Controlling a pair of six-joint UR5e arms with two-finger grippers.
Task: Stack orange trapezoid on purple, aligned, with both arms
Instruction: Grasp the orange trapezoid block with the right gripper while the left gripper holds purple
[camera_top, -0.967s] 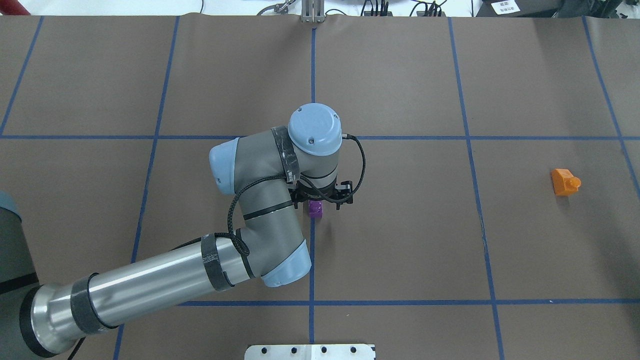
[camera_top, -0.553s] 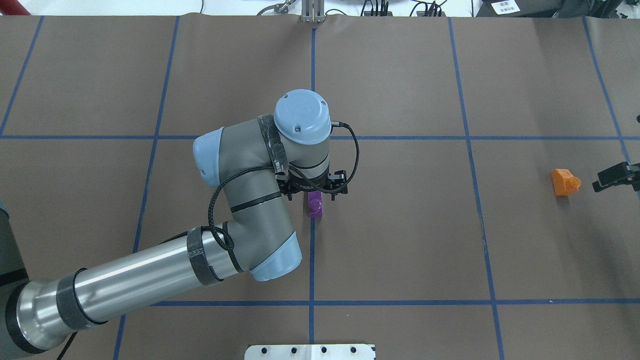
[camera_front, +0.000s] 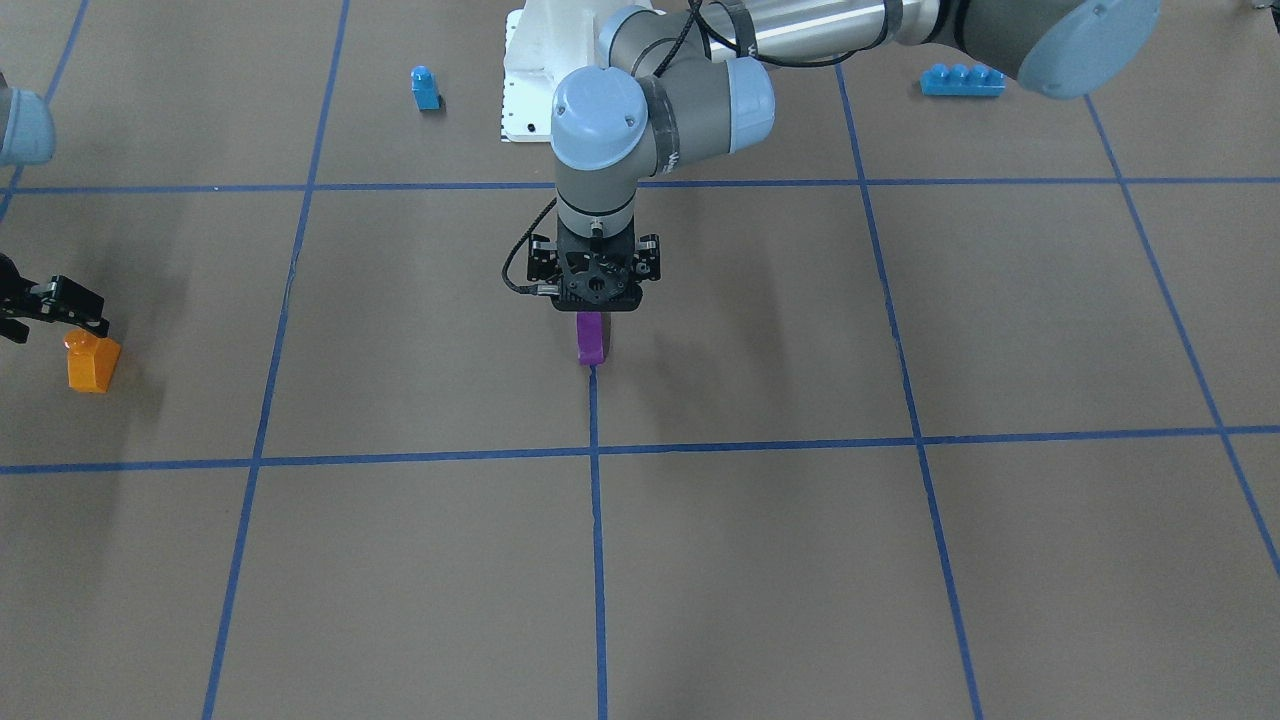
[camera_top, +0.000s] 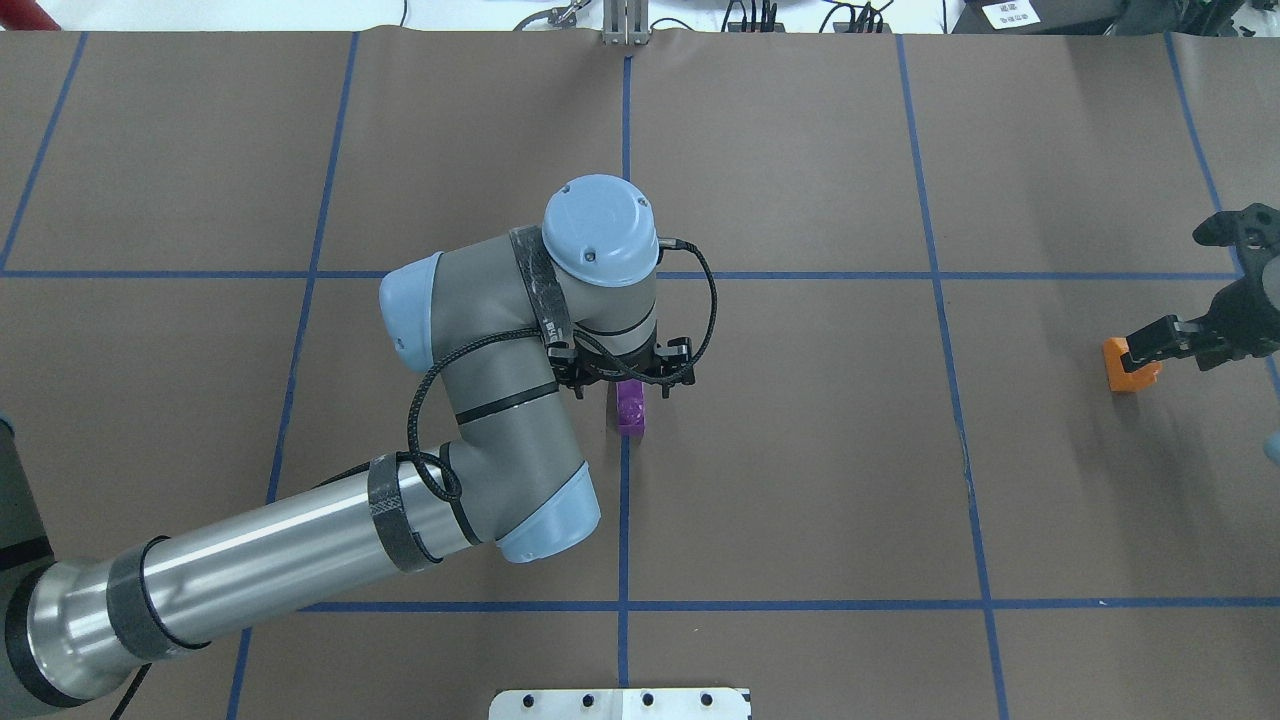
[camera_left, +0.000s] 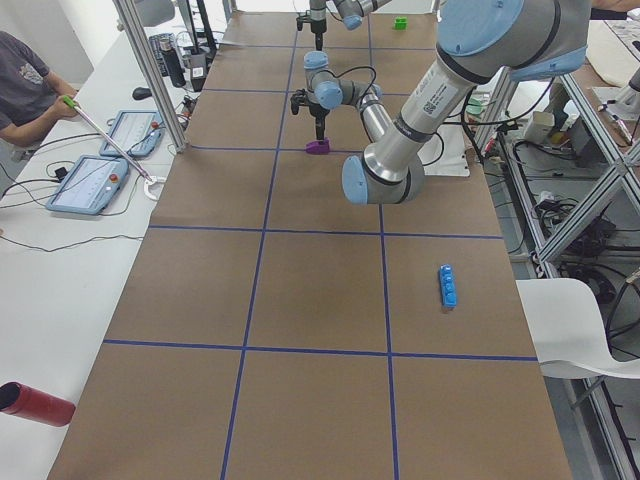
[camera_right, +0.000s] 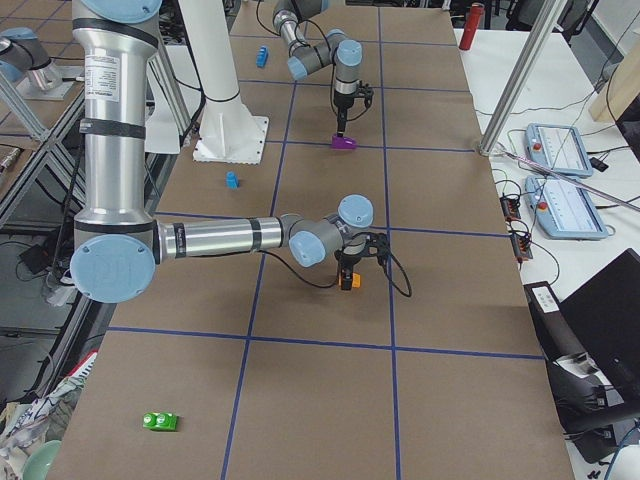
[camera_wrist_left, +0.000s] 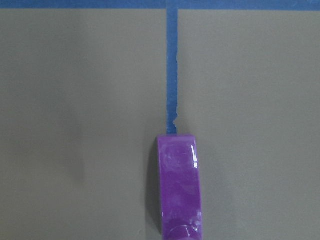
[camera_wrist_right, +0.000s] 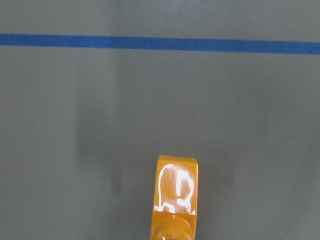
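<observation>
Sweeping in from the right edge of the counter within the last second, the right claw now hangs directly over the orange brick, which a moment ago sat alone. This claw is spread, not yet pressing the brick; the right wrist view shows only the brick. Meanwhile the left arm shifts a little toward its own side, and the purple brick shows more fully below the left claw. That claw is spread too. I read this as the base brick being set at mid-counter and the pick of the orange one about to begin, so the stacking itself is not yet started.

The orange brick rests on the counter far out on the right, well apart from the purple one. Its long axis runs away from the robot, roughly parallel to the purple brick's, which lies along the blue tape line. The purple brick's stud sits at the bottom edge of the left wrist view.
</observation>
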